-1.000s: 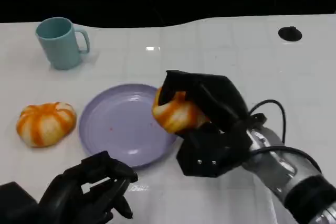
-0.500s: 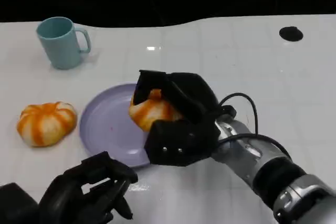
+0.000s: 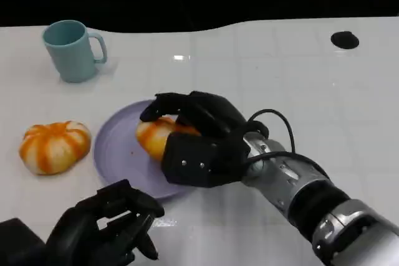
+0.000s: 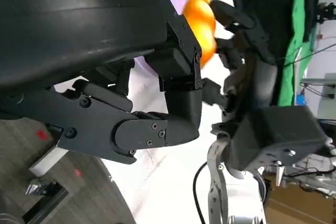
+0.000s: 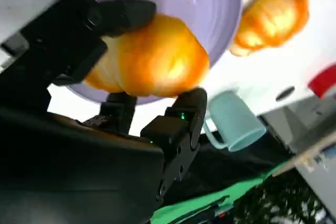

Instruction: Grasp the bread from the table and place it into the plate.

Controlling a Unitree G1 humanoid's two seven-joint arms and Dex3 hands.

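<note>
My right hand [image 3: 196,136] grips an orange-and-white bread roll [image 3: 156,136] over the lavender plate [image 3: 118,147], low above the plate's middle. The right wrist view has the roll [image 5: 152,59] between the black fingers [image 5: 181,121] with the plate [image 5: 210,3] behind it. A second, pumpkin-shaped bread [image 3: 54,146] lies on the white table to the left of the plate, also seen in the right wrist view as the second bread [image 5: 270,17]. My left hand [image 3: 103,225] rests near the table's front edge, fingers curled, holding nothing. From the left wrist view I see the held roll [image 4: 202,27] and my right hand [image 4: 247,51].
A teal mug [image 3: 72,50] stands at the back left, its handle to the right. A small black disc [image 3: 344,40] lies at the back right. The table's far edge borders a dark background.
My right hand has carried the roll leftward and down, from the plate's right rim to over its middle. The left hand has not moved.
</note>
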